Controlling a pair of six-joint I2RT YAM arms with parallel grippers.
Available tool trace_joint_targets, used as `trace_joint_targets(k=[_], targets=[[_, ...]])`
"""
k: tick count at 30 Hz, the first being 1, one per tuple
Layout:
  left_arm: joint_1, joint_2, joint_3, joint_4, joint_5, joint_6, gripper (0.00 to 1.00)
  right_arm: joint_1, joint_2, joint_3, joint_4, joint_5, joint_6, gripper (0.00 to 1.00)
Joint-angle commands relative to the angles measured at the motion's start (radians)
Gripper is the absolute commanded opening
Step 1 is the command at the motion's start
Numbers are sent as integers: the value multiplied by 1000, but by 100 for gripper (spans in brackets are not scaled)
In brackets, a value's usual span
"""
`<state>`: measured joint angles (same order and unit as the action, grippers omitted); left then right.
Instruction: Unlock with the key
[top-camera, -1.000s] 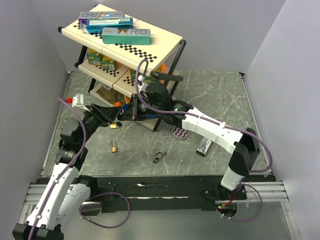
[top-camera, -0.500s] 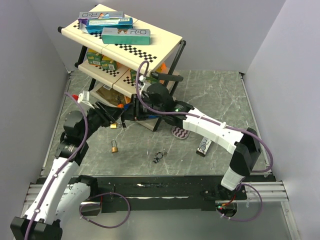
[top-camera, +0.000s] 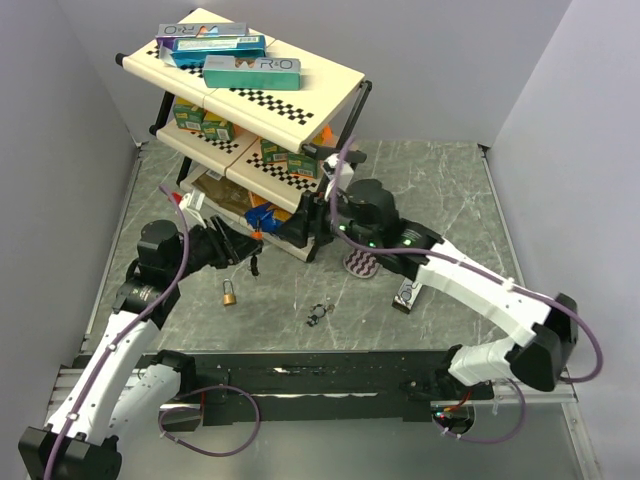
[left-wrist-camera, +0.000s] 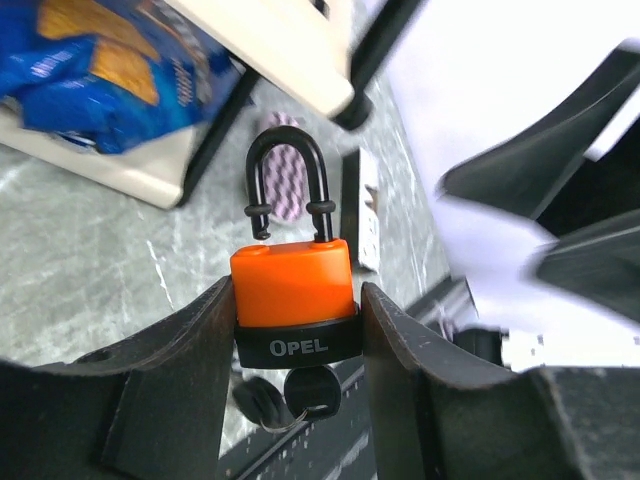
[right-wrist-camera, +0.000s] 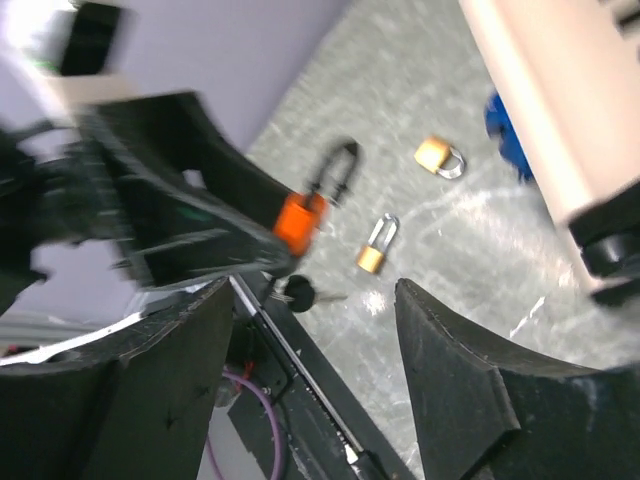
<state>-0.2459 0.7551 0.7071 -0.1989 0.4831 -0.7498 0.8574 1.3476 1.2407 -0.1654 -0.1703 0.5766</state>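
Holding the orange padlock (left-wrist-camera: 292, 275) by its two flanks in the left pincer (left-wrist-camera: 297, 300), closed firmly on the body, with the shackle (left-wrist-camera: 290, 160) standing out beyond the fingertips and the key (left-wrist-camera: 305, 385) lodged in the underside, back toward the wrist, a second key dangling beside it on the same ring. With the right pincer (right-wrist-camera: 312, 290) spread wide, gripping nothing, apart from the lock, padlock and key straight ahead of its gaping jaws and nearer the finger at the left of the right wrist view. Past that pincer, a brass padlock (right-wrist-camera: 375, 255) and another brass padlock (right-wrist-camera: 438, 155) lying on the table (right-wrist-camera: 480, 230), farther out than the orange one, and the shelf rack (right-wrist-camera: 560, 90) off beyond the opposite finger. Judged to be past the turning step, with the key seated and no pincer on it. Judged from the raised shackle, one leg clear of the body, the lock as sprung. Calls next for tugging the shackle away from the left fingertips to prove it free.
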Motion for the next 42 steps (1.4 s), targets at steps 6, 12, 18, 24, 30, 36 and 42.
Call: trace_joint_targets(k=[6, 12, 18, 24, 30, 36, 42], targets=[[-1, 19, 86, 7, 415, 158, 1, -3, -99, 78, -51, -296, -242, 74], [-3, 52, 124, -30, 592, 178, 1, -9, -62, 126, -97, -420, -359, 74], [-3, 69, 129, 6, 660, 150, 1, -37, -12, 161, -75, -534, -373, 74], [-4, 64, 124, 23, 667, 138, 1, -49, 44, 200, -97, -609, -386, 74], [-3, 59, 126, 20, 663, 139, 1, -61, 62, 192, -100, -678, -371, 73], [-3, 56, 123, 21, 652, 139, 1, -73, 64, 161, -105, -716, -345, 71], [-4, 56, 120, 35, 666, 132, 1, -80, 70, 137, -92, -716, -334, 70]])
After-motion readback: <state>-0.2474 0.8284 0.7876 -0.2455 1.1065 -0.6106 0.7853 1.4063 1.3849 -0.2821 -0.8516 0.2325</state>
